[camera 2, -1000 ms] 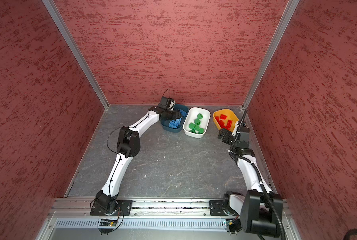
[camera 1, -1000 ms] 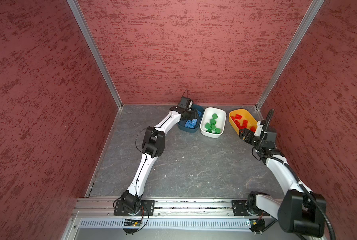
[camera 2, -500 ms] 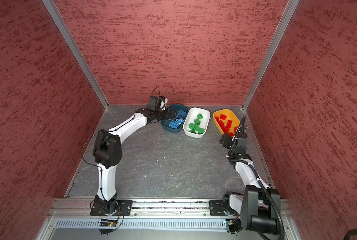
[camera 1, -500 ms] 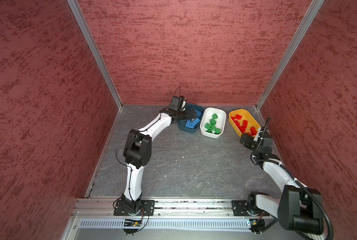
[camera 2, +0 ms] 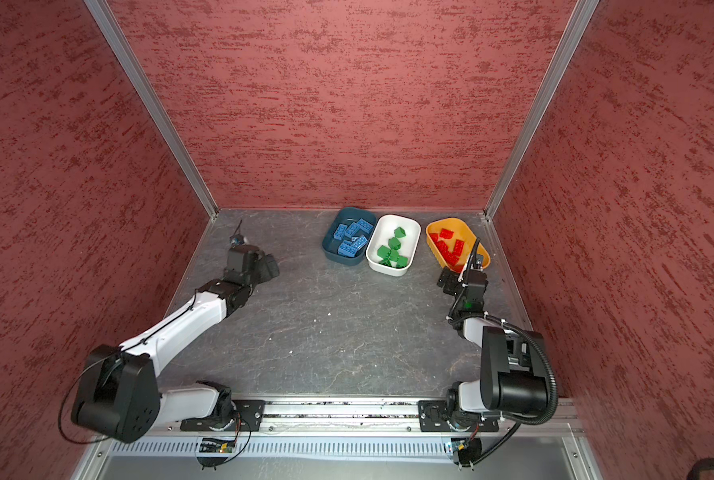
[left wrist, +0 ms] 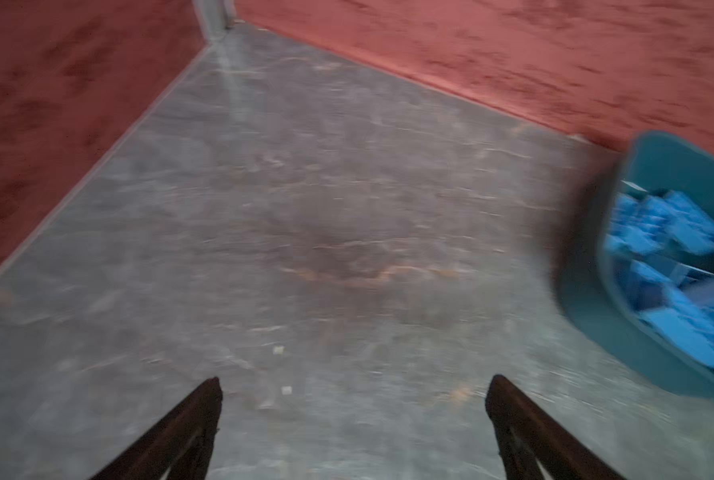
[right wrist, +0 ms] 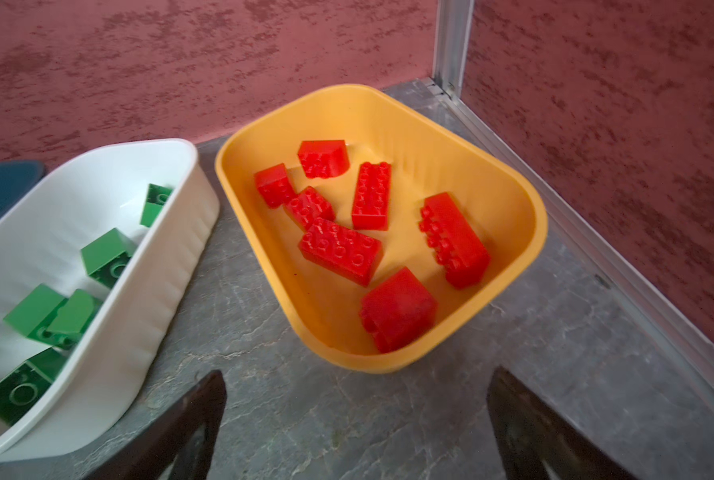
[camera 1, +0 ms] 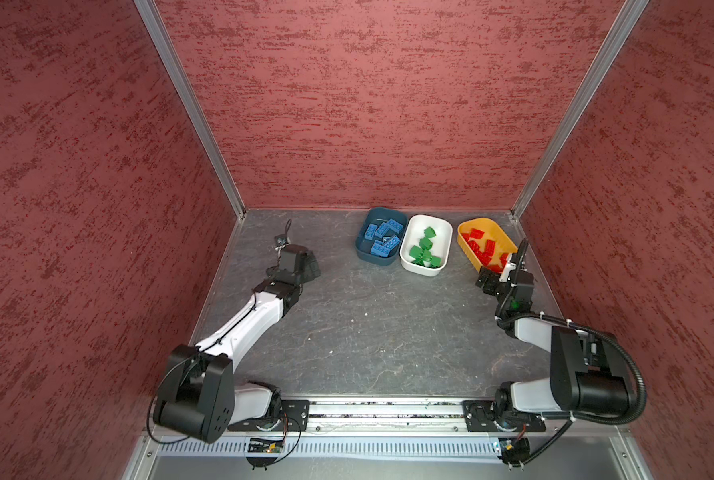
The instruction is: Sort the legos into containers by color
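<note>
Mottled red walls (camera 1: 368,104) enclose a grey stone-look floor (camera 1: 368,324).

Blurred teal tub (left wrist: 679,166) cut off, white tub (right wrist: 160,270) cropped

Both top views bright, with even, soft overhead light; only faint shadows on grey floor (camera 1: 368,324). Wide-angle stretch at edges, so corner posts (camera 1: 189,104) splay outward. Left wrist view dim with heavy motion blur: teal tub (left wrist: 596,299) and blue legos (left wrist: 679,232) smeared, left gripper (left wrist: 353,380) soft-edged. Right wrist view brighter, mostly sharp: red legos (right wrist: 340,249) crisp, 1 nearest the gripper slightly blurred. Mild sheen on white tub (right wrist: 172,257). Right gripper (right wrist: 357,374) dark, out of focus.
</note>
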Robot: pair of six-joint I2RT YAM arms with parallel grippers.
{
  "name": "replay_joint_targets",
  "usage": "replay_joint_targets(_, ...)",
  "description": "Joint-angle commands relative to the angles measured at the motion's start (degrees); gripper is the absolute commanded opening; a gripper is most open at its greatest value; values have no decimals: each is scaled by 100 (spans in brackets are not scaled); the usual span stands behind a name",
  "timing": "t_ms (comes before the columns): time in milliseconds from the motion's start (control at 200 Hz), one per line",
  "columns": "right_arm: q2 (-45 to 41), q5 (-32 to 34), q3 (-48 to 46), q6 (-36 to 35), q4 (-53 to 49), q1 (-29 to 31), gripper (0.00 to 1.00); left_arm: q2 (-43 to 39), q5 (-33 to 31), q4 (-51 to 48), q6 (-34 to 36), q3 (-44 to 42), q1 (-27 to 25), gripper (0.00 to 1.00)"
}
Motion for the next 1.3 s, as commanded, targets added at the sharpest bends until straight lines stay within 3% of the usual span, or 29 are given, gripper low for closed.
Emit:
replay_joint_targets(0,308,-687,-109,-427,1426,67,99,-272,-305,371,337,-498,475,99)
replay_joint_targets(175,413,-994,-403,-656,1999,155,99,8,528,870,715,-604,1036,100)
replay_joint_targets(396,743,-986,-864,-618,3147,157,99,861,1294,3191,1187,-1129,1055,99)
replay_joint_targets(486,679,-950,-818,-619,2969,155,99,1166,1309,3224,1276,-912,1055,99)
replay_joint_targets(551,656,-541,-784,-507,2844,157,99,1225,1395,3132,1349,-818,1059,99)
replay_joint_targets(671,655,-447,-808,-477,2894,184,99,1017,1079,3776,1583,-1213,1045,99)
replay_joint_targets(756,653,-447,-809,-484,2896,187,99,987,1059,4883,1833,-1601,1073,99)
replay_joint_targets(822,652,-447,-810,-485,2897,189,99,1372,1500,5680,1829,-1832,1236,99)
replay_joint_targets(867,657,-447,-810,-481,2898,188,99,1277,1604,5488,1868,-1839,1168,99)
replay_joint_targets(942,654,-444,-810,-479,2902,192,99,1693,1787,6887,1941,-2302,1247,99)
replay_joint_targets(987,658,-443,-806,-481,2896,192,99,1469,1825,6245,1792,-2226,1288,99)
replay_joint_targets(1027,654,-442,-804,-481,2900,192,99,1654,1669,6714,1917,-2253,1215,100)
replay_joint_targets(1072,651,-447,-801,-486,2901,190,99,1516,1678,6220,1833,-2167,1219,99)
replay_joint_targets(1112,656,-447,-795,-489,2894,192,99,1647,1662,6625,1895,-2234,1209,99)
replay_joint_targets(1157,666,-439,-792,-485,2882,188,99,1521,1681,6271,1840,-2178,1226,99)
replay_joint_targets(1297,677,-429,-735,-487,2797,188,99,1617,1674,6548,1880,-2224,1214,99)
